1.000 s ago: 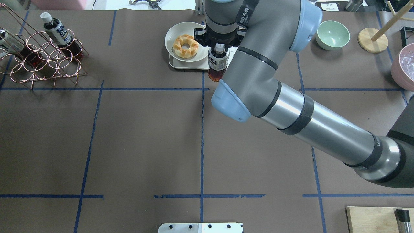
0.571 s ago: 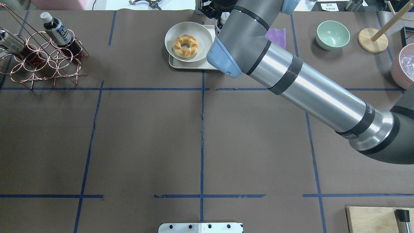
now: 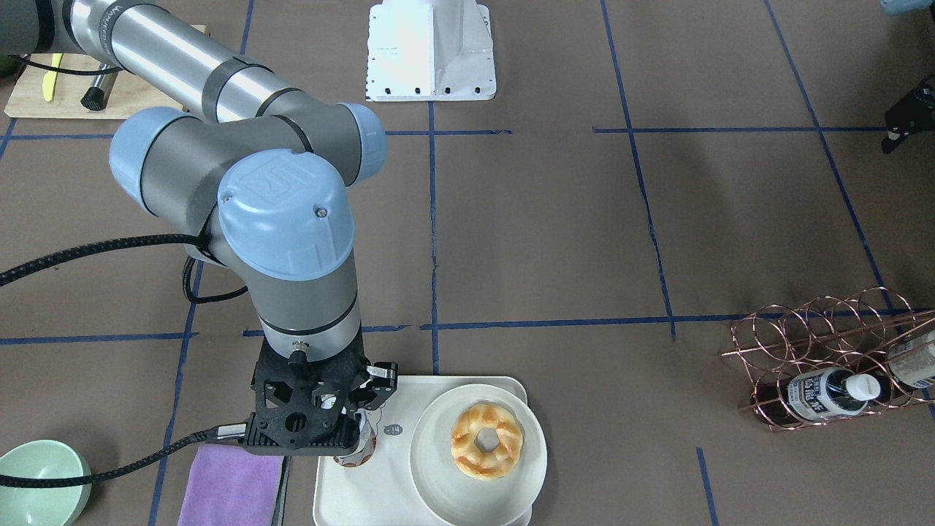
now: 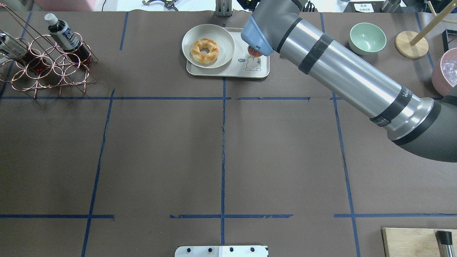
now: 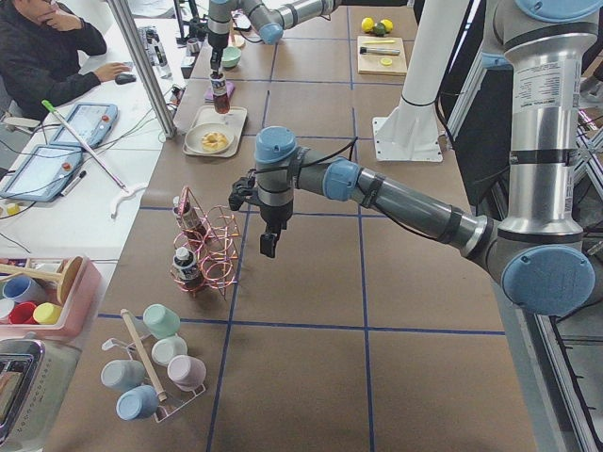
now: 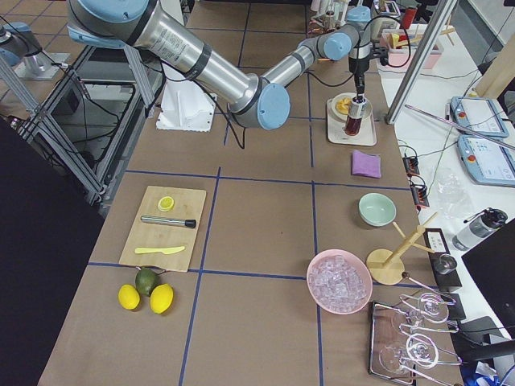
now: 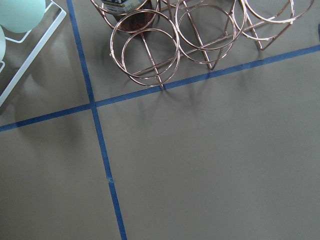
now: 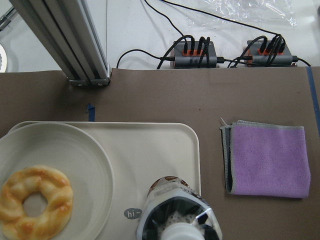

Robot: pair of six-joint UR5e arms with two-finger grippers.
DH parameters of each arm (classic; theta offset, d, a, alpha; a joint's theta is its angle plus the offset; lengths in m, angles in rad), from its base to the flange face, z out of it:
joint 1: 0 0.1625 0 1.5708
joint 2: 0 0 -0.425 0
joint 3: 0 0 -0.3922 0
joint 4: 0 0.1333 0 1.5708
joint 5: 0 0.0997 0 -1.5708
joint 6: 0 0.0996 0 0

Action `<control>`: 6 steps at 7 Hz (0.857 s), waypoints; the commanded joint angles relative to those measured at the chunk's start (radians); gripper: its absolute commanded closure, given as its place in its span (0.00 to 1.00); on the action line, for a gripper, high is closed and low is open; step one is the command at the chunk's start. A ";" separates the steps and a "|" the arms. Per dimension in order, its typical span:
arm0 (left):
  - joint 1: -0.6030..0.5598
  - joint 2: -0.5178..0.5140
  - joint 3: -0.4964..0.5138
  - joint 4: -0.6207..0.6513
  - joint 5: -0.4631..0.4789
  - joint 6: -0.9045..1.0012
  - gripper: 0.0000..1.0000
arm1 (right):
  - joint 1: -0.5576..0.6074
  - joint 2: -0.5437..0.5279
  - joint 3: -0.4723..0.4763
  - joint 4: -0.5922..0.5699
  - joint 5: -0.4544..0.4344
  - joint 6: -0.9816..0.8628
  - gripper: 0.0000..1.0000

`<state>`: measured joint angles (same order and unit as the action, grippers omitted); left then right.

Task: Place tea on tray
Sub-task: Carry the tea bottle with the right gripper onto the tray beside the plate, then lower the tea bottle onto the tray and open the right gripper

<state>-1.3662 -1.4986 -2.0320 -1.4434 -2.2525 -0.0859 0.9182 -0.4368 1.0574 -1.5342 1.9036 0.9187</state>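
Under my right pincer [image 3: 349,432] stands the tea bottle [image 8: 176,212], upright, my fingers clamped on its top. Its base is over the tray [image 8: 150,150], in the strip between the plate [image 8: 75,145] on one side of me and the tray's edge on the other. Whether it touches the tray, I cannot tell.

If I let go while it is off the surface, or with its base on the raised rim, I judge it would rock and tip, either against the plate or out onto the purple cloth [image 8: 267,160] beyond the edge. Lifting away before my fingers clear the cap could drag it over too.

I count three bottles: mine, and two spare bottles [image 4: 65,35] in the wire rack [image 4: 50,67], well off past the plate. There is one tray, one plate, one ring of bread [image 8: 35,200], one cloth and one green bowl [image 4: 367,37].

My left pincer [image 5: 268,247] hangs beside the rack. Whether it is wide or closed, I cannot tell.
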 commanded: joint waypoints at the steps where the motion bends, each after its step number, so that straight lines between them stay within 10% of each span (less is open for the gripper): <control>1: -0.001 0.000 -0.002 0.000 0.001 0.000 0.00 | 0.001 0.004 -0.033 0.005 0.008 -0.008 1.00; 6: -0.001 0.001 -0.002 0.000 0.001 0.000 0.00 | -0.002 0.013 -0.080 0.082 0.035 -0.006 0.99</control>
<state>-1.3668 -1.4972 -2.0341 -1.4435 -2.2519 -0.0859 0.9159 -0.4252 0.9777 -1.4555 1.9357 0.9126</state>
